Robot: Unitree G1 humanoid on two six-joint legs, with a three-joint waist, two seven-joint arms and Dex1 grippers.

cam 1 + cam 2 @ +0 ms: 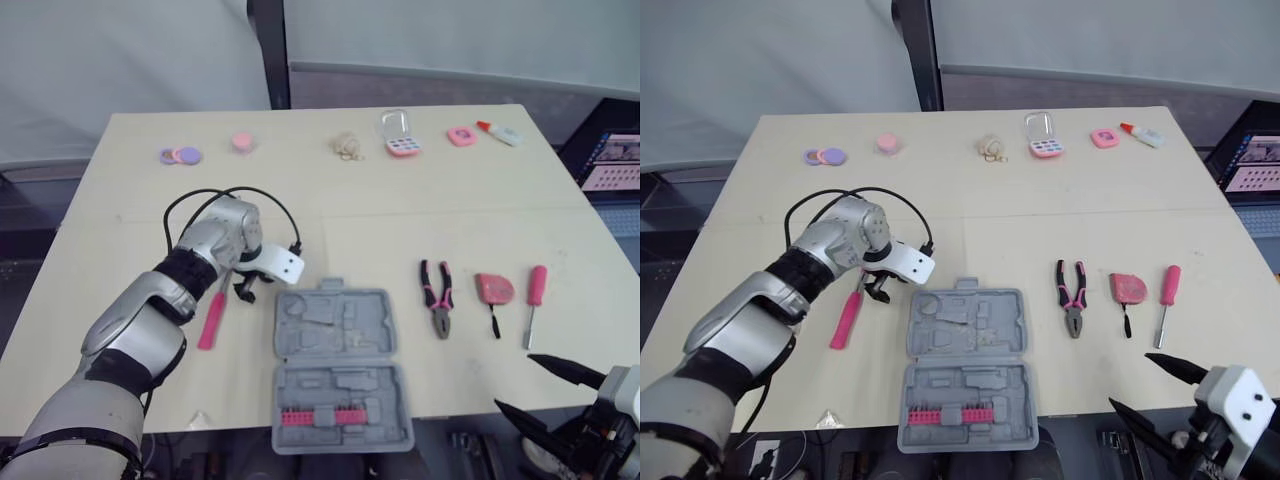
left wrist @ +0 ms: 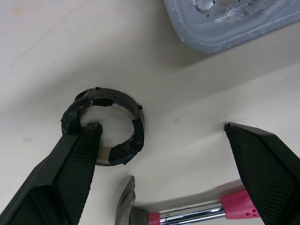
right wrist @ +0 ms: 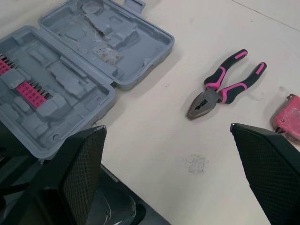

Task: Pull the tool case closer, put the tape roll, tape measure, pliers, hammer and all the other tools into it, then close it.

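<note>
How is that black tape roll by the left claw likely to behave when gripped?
The tape roll looks like a thin, nearly spent ring with uneven sides, so it is probably light and may flex if squeezed across. It lies flat on the table, so it is unlikely to roll, but may slide when the left claw closes.
</note>
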